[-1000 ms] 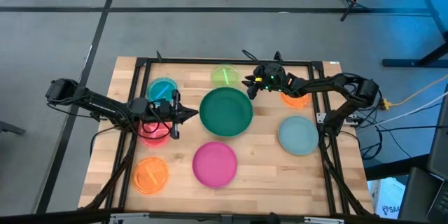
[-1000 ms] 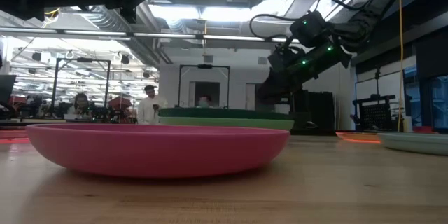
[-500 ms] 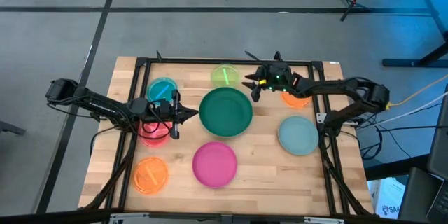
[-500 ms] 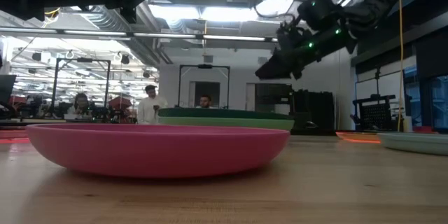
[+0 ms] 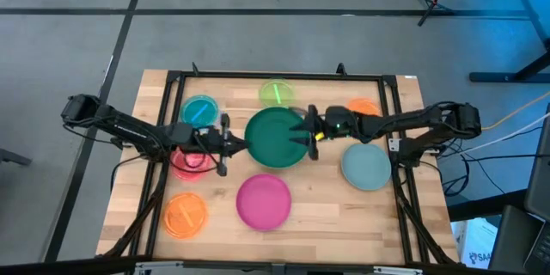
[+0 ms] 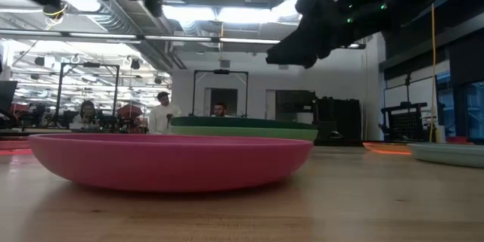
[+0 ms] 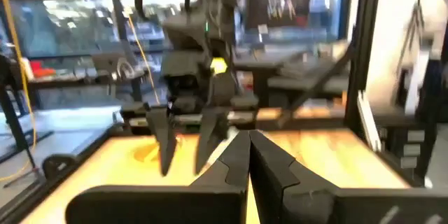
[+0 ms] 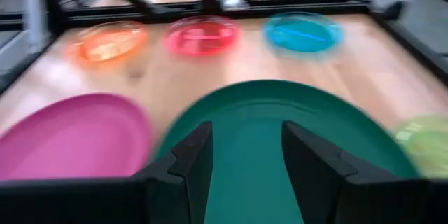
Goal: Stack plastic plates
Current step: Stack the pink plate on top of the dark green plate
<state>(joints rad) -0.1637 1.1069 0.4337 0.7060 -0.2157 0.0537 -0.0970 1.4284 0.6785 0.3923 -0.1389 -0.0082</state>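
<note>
The dark green plate sits mid-table on a light green plate. Around it lie the magenta plate, the grey-teal plate, and small blue, lime, red and two orange plates. My right gripper hovers open over the dark green plate's right part, well above it in the low view. My left gripper is shut, just off that plate's left rim, over the red plate's side.
A black frame runs along the table's far edge and sides. Bare wood lies between the magenta and grey-teal plates near the near edge. People stand in the room beyond the table.
My right gripper has swung from beside the far-right orange plate toward the table's left and near edge, rising, and now hangs over the dark green plate. My left gripper has edged right toward that plate's rim. No plate has moved.
</note>
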